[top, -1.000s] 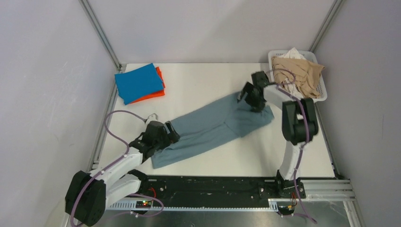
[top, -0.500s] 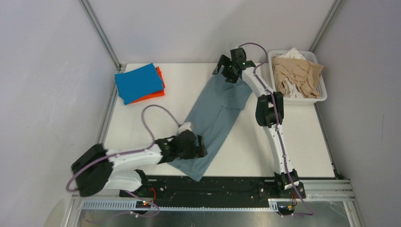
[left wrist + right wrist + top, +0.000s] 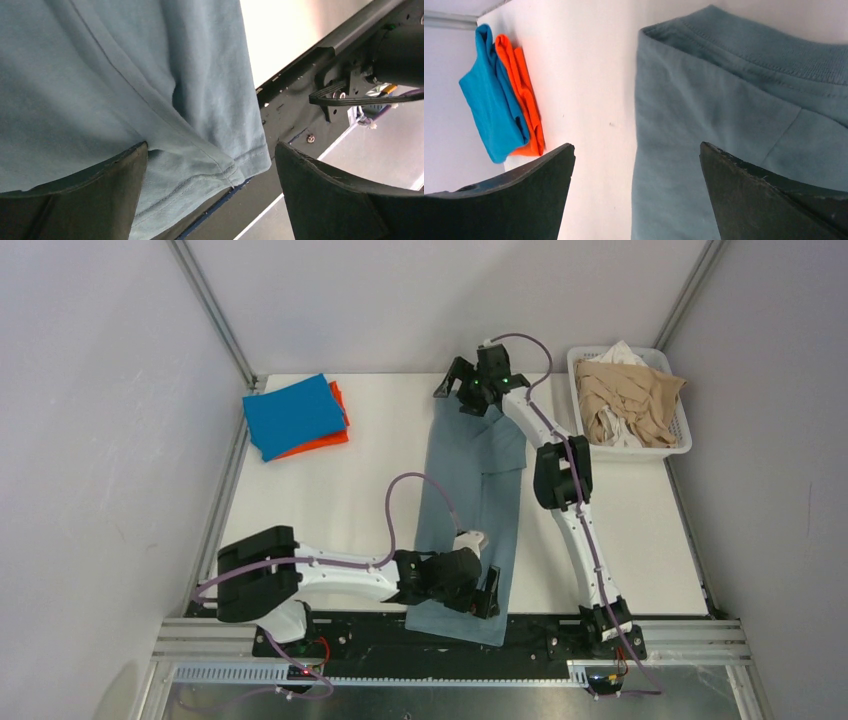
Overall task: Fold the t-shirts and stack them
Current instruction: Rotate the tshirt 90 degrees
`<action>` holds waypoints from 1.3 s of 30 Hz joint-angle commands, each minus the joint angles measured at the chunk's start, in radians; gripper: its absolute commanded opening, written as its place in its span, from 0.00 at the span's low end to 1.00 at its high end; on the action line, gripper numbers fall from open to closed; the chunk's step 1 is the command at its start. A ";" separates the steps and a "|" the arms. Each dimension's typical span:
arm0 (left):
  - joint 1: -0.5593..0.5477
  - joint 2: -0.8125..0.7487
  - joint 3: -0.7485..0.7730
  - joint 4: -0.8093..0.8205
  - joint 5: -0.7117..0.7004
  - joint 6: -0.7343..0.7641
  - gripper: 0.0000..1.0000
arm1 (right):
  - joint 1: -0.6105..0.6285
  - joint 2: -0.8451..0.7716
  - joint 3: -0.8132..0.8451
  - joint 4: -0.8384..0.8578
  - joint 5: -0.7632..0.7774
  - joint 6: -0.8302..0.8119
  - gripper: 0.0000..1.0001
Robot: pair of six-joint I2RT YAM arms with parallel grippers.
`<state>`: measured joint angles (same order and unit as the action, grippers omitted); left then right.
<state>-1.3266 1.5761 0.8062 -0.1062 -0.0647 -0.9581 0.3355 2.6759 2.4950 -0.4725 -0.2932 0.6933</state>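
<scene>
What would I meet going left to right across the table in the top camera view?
Blue shirt → grey shirt → basket.

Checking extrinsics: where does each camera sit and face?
Top external: overhead behind the bases, looking down at the white table; left arm, right arm.
Left wrist: above the near hem of the dusty grey-blue fabric t-shirt; own open fingers.
Right wrist: above its collar end, facing the folded bright blue and orange t-shirts; own fingers.
Shared: that t-shirt, all three.
</scene>
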 commanded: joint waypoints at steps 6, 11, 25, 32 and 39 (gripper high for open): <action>-0.009 -0.292 -0.059 -0.114 -0.143 0.091 1.00 | -0.015 -0.488 -0.248 -0.183 0.144 -0.215 0.99; -0.008 -0.497 -0.140 -0.360 -0.257 0.077 1.00 | -0.064 -0.912 -0.832 -0.172 0.168 -0.191 1.00; -0.040 -0.641 -0.286 -0.428 -0.182 0.011 0.88 | 0.500 -1.814 -1.778 -0.407 0.438 0.113 0.91; -0.089 -0.470 -0.188 -0.429 -0.204 0.013 0.77 | 0.859 -1.815 -1.900 -0.257 0.370 0.256 0.84; -0.149 -0.309 -0.088 -0.427 -0.226 0.031 0.56 | 0.972 -1.639 -1.908 -0.147 0.415 0.297 0.76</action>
<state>-1.4483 1.2102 0.6529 -0.5404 -0.2588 -0.9344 1.2713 0.9890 0.5907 -0.7170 0.0818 0.9356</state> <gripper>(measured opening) 0.610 0.780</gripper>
